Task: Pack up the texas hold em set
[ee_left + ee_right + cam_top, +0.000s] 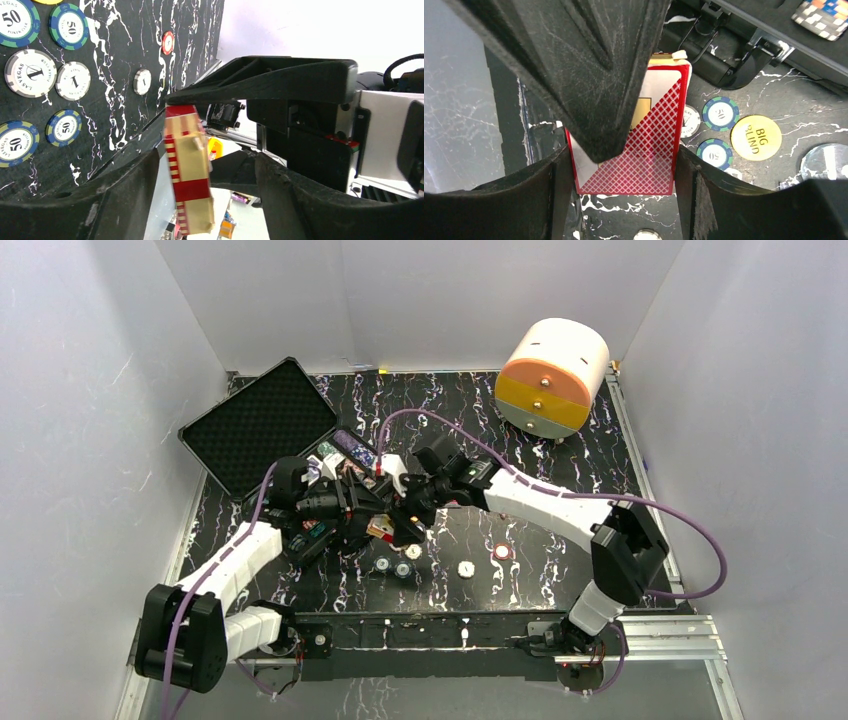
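Observation:
The red-backed card deck (649, 155) hangs well above the black marbled table (560, 570), a little in front of the case, with my right gripper (624, 185) shut on its two long edges. My left gripper (205, 200) straddles the same deck (192, 170) across its thickness. Its jaws are open, with a clear gap on one side. One left finger (589, 75) lies across the deck's face. The black case (260, 425) stands open at the back left, foam lid raised, with chips in its tray (345, 452). Several loose chips (402, 568) and a yellow big blind button (756, 137) lie on the table.
A big orange-and-white cylinder (552, 378) stands at the back right. White walls close in three sides. A metal rail (640, 635) runs along the near edge by the arm bases. Purple cables (690, 540) loop off both arms.

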`<state>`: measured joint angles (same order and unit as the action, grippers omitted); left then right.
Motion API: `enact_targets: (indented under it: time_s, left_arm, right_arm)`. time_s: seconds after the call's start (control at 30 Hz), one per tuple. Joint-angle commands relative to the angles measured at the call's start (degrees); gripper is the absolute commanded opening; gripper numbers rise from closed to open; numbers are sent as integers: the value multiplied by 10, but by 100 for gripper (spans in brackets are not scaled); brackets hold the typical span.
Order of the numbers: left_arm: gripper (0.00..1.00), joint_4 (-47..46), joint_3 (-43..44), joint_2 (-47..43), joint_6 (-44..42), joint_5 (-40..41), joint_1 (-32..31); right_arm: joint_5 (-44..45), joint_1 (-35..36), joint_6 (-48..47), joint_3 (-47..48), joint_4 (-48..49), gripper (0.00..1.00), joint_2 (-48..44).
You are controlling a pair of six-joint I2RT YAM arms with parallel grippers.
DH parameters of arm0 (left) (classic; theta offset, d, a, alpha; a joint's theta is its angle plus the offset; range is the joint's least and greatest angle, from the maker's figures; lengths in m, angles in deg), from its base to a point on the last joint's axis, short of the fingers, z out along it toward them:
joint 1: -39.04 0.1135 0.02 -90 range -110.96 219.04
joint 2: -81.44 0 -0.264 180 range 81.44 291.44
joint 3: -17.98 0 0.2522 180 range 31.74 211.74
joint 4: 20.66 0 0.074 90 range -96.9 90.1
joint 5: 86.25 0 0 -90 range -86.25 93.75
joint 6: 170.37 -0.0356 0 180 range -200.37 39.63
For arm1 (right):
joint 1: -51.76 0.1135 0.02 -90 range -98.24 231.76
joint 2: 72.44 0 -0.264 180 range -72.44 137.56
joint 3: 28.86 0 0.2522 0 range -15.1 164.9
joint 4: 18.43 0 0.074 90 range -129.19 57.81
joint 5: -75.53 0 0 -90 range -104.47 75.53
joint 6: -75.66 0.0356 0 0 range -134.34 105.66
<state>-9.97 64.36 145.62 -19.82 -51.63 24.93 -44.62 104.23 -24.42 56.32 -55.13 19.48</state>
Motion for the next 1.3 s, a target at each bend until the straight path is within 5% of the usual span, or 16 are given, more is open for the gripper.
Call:
enact_targets:
  time_s: [0.0, 0.2, 0.5, 0.67, 0.8, 1.03, 1.27]
  left_arm:
    - [64, 22, 8, 0, -7, -36, -2]
    - [46, 130, 41, 20, -110, -22, -1]
    - [20, 115, 41, 19, -102, -43, -2]
    - [11, 101, 42, 3, -100, -27, -2]
    - [11, 87, 39, -33, -89, 51, 6]
    - [6, 118, 49, -90, -98, 197, 59]
    - [8, 209, 64, -167, -70, 471, 63]
  right_arm:
    - [8, 8, -47, 51, -50, 52, 18]
    - [-7, 11, -74, 67, -93, 51, 29]
    - [-23, 11, -81, 76, -100, 51, 31]
    - [-11, 11, -59, 80, -90, 80, 27]
    - [46, 8, -14, 75, -79, 89, -6]
    - [158, -26, 141, -13, 85, 93, -118]
    - [210, -31, 284, -107, 177, 92, -161]
